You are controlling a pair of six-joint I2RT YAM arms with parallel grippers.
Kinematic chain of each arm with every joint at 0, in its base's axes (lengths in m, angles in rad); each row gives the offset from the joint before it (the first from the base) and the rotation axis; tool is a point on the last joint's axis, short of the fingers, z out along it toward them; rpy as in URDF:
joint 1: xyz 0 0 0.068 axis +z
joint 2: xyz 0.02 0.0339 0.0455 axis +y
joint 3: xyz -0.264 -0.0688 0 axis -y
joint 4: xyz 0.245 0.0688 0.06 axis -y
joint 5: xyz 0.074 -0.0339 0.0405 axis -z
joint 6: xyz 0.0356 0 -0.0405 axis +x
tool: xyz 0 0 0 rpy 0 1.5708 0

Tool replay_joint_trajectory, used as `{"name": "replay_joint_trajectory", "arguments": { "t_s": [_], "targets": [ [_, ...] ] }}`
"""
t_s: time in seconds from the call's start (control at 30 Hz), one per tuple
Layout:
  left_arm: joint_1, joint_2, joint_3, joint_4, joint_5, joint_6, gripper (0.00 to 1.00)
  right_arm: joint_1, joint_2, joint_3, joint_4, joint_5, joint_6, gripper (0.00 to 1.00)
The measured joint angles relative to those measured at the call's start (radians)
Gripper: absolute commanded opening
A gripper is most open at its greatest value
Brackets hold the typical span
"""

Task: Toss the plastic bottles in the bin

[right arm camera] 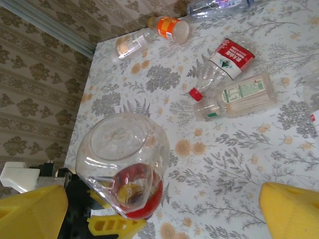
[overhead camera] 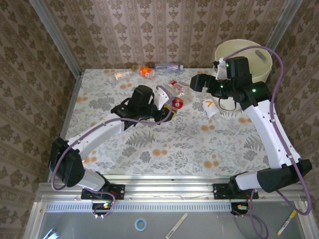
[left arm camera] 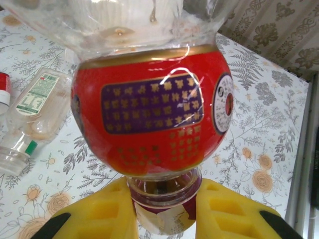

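— Can you read anything off those bottles?

— Nothing I'd swear to. On my left wrist view the red-label bottle (left arm camera: 149, 109) has a purple panel with rows of gold characters and a round emblem beside it, all too soft to read. The pale-label bottle (left arm camera: 40, 97) carries fine green print, illegible.

— And the right wrist?

— The red-and-white bottle (right arm camera: 227, 59) shows white characters and what may be a green triangle mark.

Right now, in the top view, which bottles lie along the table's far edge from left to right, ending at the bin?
clear bottle with pale label → orange-labelled bottle → clear bottle with bluish label → bin
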Motion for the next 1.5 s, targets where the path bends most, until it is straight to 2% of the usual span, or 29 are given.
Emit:
{"name": "replay_joint_trajectory", "arguments": {
  "t_s": [0.77,0.93,1.03,1.23,1.43,1.5],
  "targets": [
    [-0.044,0.073,0.106,-0.016,0.107,-0.001,0.13,0.045,0.006,-0.186,0.149,-0.129,0.039,1.0],
    [-0.045,0.101,0.136,-0.048,0.107,-0.001,0.13,0.036,0.006,-0.211,0.184,-0.129,0.052,0.96],
    [-0.047,0.113,0.151,-0.069,0.107,-0.001,0.13,0.035,0.006,-0.218,0.196,-0.13,0.058,0.91],
    [-0.051,0.137,0.178,-0.098,0.094,-0.001,0.14,0.033,0.021,-0.222,0.217,-0.148,0.064,0.73],
    [-0.051,0.149,0.183,-0.108,0.08,-0.005,0.16,0.026,0.041,-0.22,0.221,-0.164,0.063,0.43],
    [-0.051,0.149,0.183,-0.107,0.08,-0.005,0.17,0.025,0.042,-0.218,0.219,-0.166,0.062,0.39]
  ]
}}
